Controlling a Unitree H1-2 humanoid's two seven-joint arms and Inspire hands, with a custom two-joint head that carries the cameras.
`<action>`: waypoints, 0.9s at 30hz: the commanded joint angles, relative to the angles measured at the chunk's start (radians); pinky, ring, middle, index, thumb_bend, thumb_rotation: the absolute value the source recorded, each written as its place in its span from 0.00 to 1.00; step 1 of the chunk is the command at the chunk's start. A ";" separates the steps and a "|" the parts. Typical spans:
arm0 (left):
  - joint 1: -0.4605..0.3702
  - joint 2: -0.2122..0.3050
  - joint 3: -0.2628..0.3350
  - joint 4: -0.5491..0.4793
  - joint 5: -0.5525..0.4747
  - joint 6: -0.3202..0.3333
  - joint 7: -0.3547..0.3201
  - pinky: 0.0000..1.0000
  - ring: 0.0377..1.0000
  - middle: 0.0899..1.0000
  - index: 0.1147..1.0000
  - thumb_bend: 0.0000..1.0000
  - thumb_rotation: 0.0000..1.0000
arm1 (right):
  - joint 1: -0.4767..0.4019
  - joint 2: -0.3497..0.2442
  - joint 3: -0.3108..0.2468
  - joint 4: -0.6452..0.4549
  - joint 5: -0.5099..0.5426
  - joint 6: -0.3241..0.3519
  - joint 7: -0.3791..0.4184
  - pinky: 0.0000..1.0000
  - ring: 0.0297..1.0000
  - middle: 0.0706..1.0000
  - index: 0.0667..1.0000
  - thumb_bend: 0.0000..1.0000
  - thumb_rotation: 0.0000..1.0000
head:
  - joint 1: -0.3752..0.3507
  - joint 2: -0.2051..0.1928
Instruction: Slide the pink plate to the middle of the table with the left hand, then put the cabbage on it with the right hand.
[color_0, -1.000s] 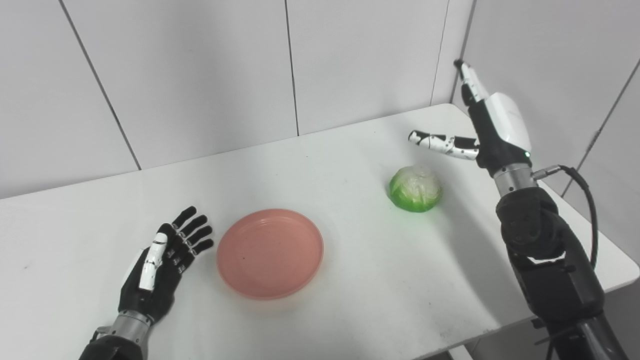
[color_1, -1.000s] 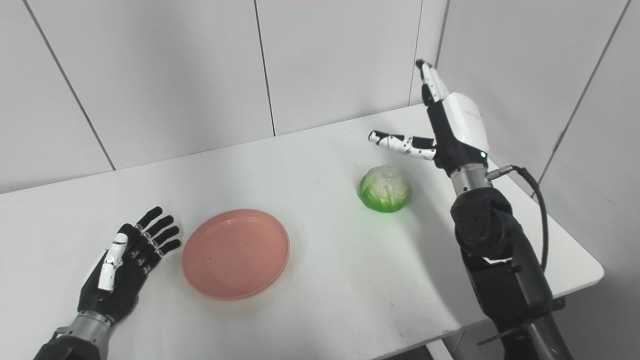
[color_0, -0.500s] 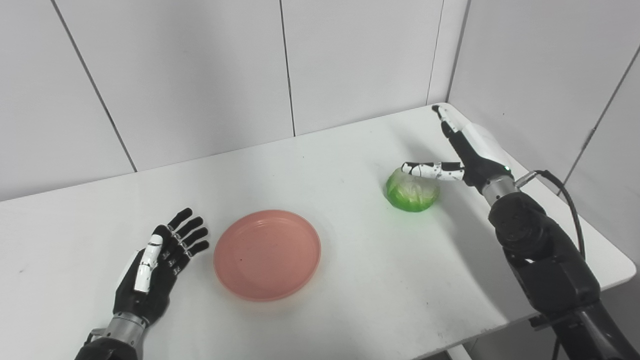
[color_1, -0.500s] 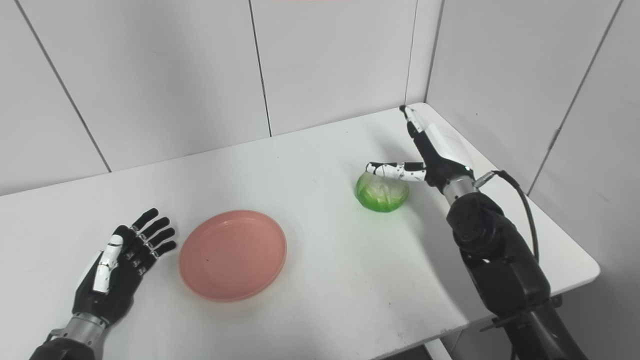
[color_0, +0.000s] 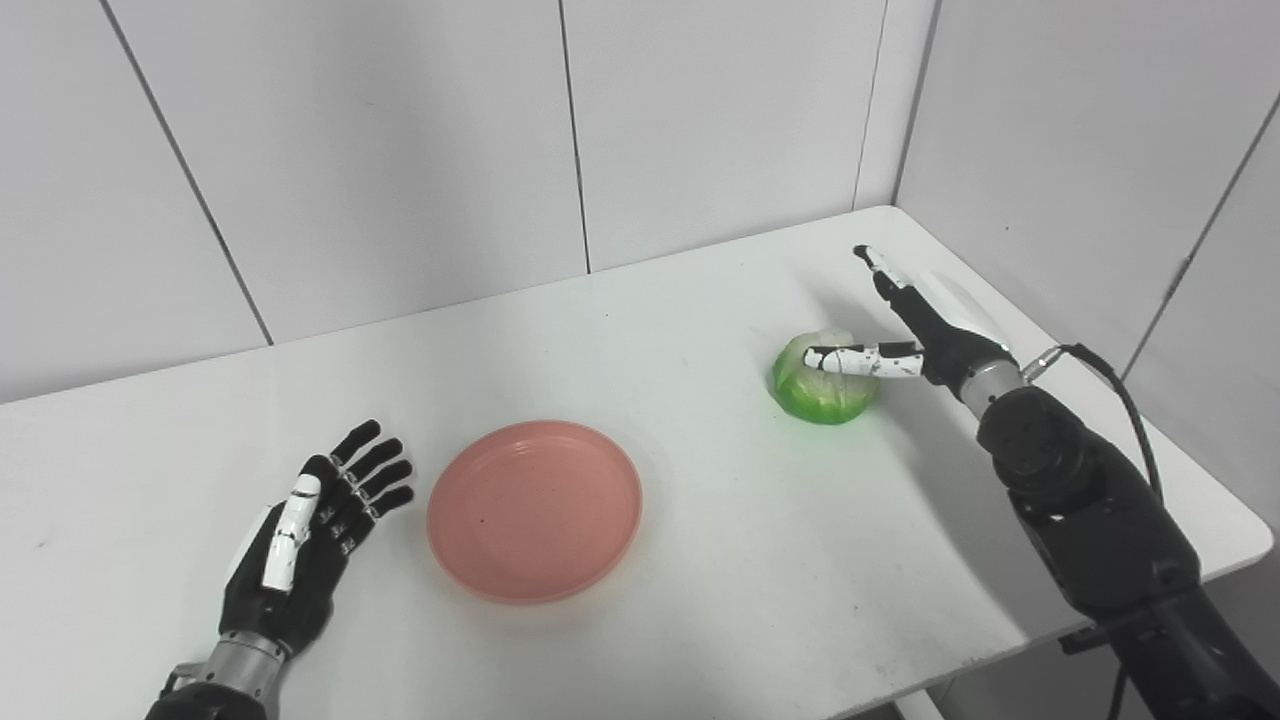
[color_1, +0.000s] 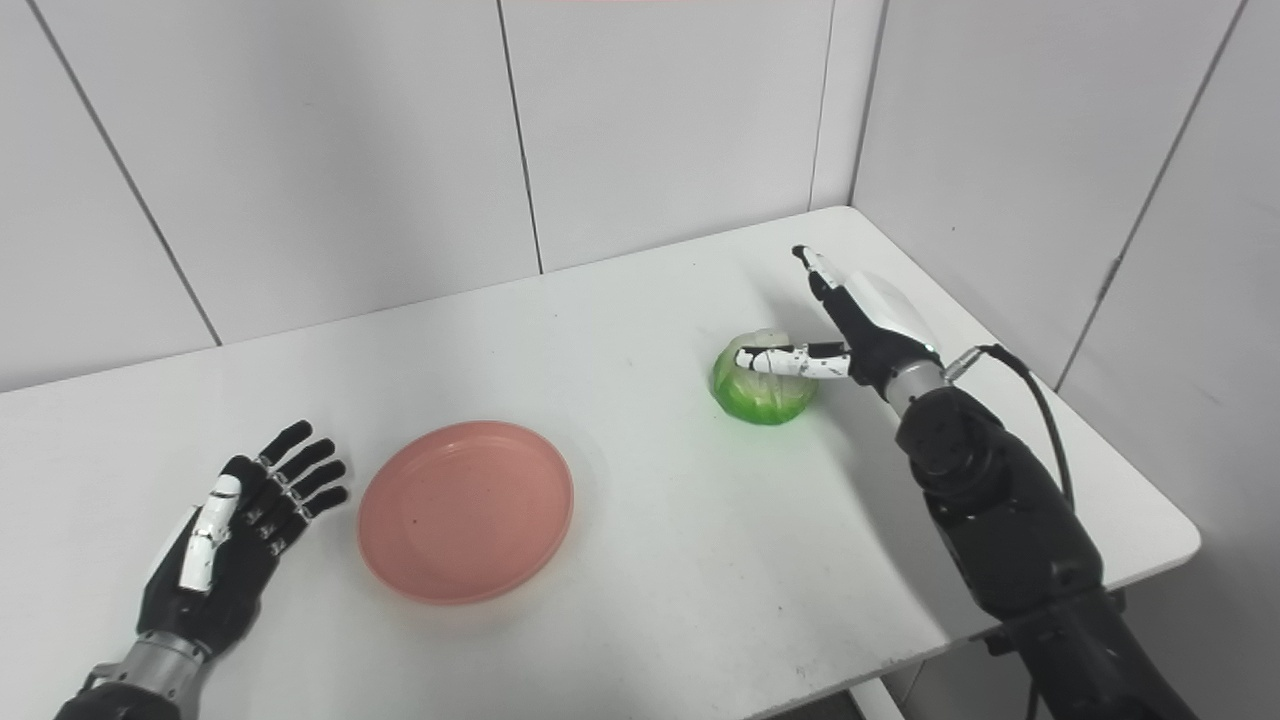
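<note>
Since the cabbage looks round and slick, the spread-open right hand at its 3 o'clock should cup its sides.

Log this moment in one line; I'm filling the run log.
left hand: open, beside round pink plate | right hand: open, at green cabbage | cabbage: on white table

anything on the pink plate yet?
No. The plate is bare; the cabbage sits on the table, right hand open over it.
</note>
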 joint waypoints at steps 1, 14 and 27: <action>0.102 0.013 0.006 0.058 -0.003 0.022 -0.010 0.81 0.83 0.84 0.83 0.50 0.90 | -0.054 -0.038 -0.003 -0.005 0.014 0.006 0.007 0.89 0.99 1.00 1.00 1.00 0.63 | 0.000 0.002; 0.102 0.016 0.006 0.050 -0.003 0.032 -0.011 0.81 0.83 0.84 0.83 0.50 0.91 | -0.069 -0.061 0.031 0.010 0.062 0.073 0.096 0.89 1.00 1.00 1.00 1.00 0.62 | 0.003 0.010; 0.106 0.014 0.005 0.030 -0.003 0.046 -0.006 0.81 0.84 0.84 0.84 0.49 0.91 | -0.094 -0.081 0.071 0.062 0.115 0.033 0.149 0.94 1.00 1.00 1.00 1.00 0.60 | 0.007 0.018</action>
